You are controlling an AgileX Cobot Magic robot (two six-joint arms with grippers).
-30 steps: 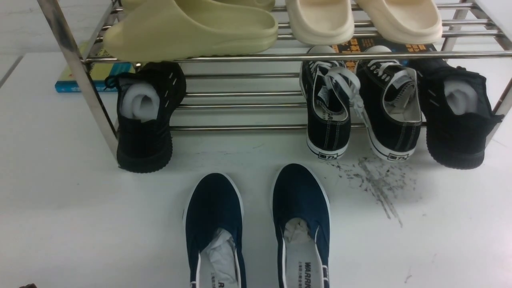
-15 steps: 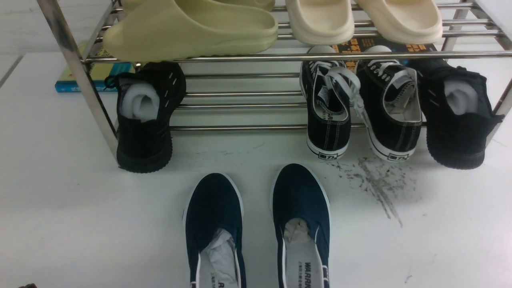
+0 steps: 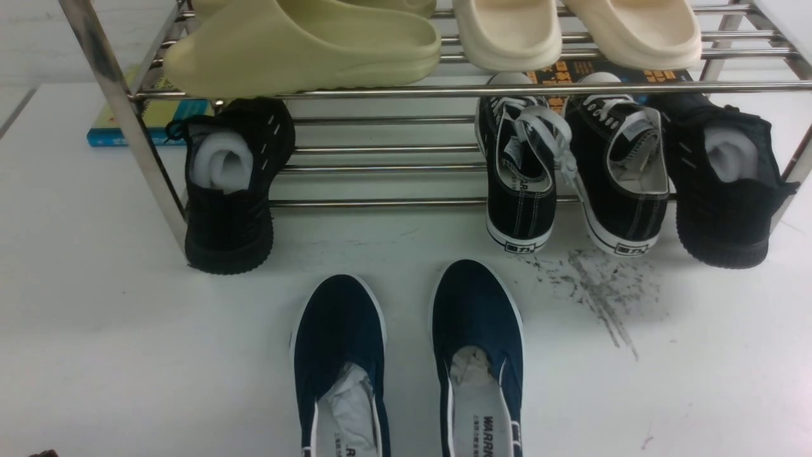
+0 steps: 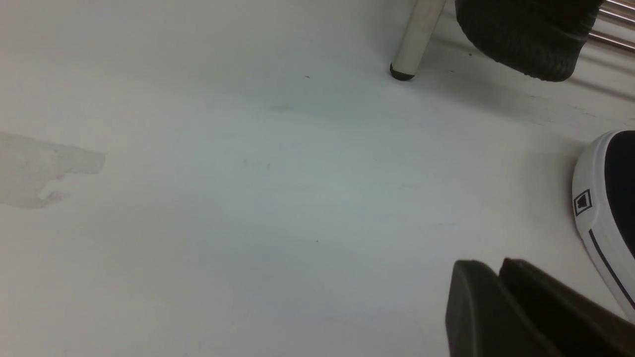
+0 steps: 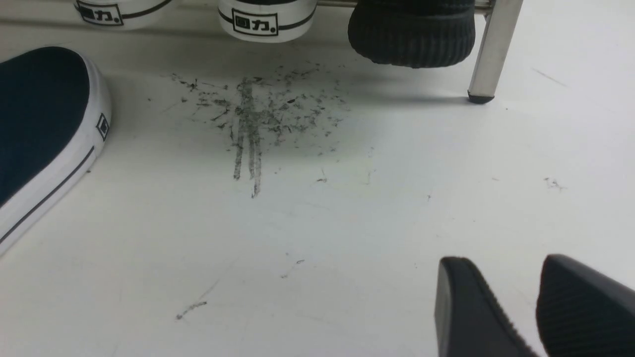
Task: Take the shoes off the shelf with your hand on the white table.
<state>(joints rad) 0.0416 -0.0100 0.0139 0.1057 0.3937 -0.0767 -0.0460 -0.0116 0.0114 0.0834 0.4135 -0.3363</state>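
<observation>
The two navy slip-on shoes, the left one (image 3: 339,336) and the right one (image 3: 476,311), stand side by side on the white table (image 3: 127,355) in front of the chrome shelf (image 3: 380,92), toes toward it. Neither gripper shows in the front view. In the left wrist view my left gripper (image 4: 488,265) is shut and empty, low over bare table, beside the white toe of a navy shoe (image 4: 607,208). In the right wrist view my right gripper (image 5: 501,263) is open and empty, with the other navy shoe (image 5: 39,114) well apart from it.
Black scuff marks (image 3: 602,292) lie right of the navy shoes. The lower tier holds black knit sneakers (image 3: 231,184) at both ends and black lace-up sneakers (image 3: 520,178). Yellow-green slides (image 3: 298,47) and cream slides (image 3: 507,32) sit on top. A book (image 3: 158,114) lies behind. Shelf legs (image 4: 416,39) (image 5: 491,49) stand ahead of each gripper.
</observation>
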